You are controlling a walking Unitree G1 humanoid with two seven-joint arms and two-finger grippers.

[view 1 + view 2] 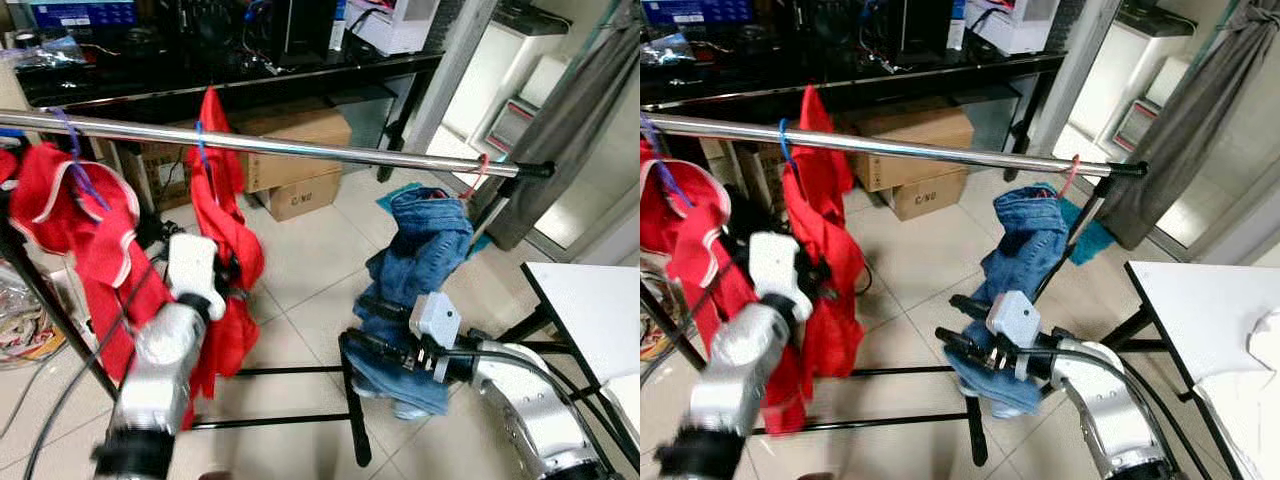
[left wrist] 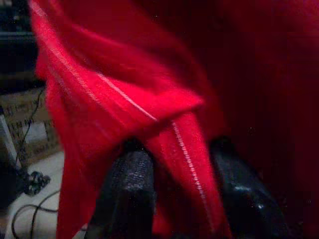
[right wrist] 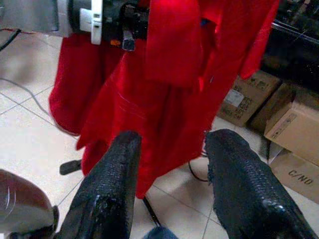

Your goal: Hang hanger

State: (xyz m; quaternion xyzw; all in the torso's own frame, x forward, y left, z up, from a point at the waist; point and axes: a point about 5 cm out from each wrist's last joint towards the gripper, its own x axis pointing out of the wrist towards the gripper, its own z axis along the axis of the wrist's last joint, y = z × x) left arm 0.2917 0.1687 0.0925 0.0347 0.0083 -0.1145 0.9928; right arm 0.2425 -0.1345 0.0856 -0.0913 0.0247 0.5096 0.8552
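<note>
1. While the red garment [image 1: 222,240] hangs from the steel rail [image 1: 330,149] by a blue hanger hook [image 1: 201,140], the left gripper [image 1: 232,272] sits below the rail, pressed into the cloth.
2. In the left wrist view its two fingers [image 2: 127,189] stand a little apart with a fold of red fabric running between them; a firm pinch cannot be confirmed from here.
3. The right gripper [image 1: 958,322] hovers low under the rail, in front of the blue jeans [image 1: 418,270], fingers spread wide with nothing in them, pointing toward the red garment.
4. A second red garment [image 1: 70,215] hangs further along the rail on a purple hanger [image 1: 78,160].
5. The hook looks seated, so the sensible play is to let go gently, without dragging the cloth sideways, and check that the hook stays square on the rail.
</note>
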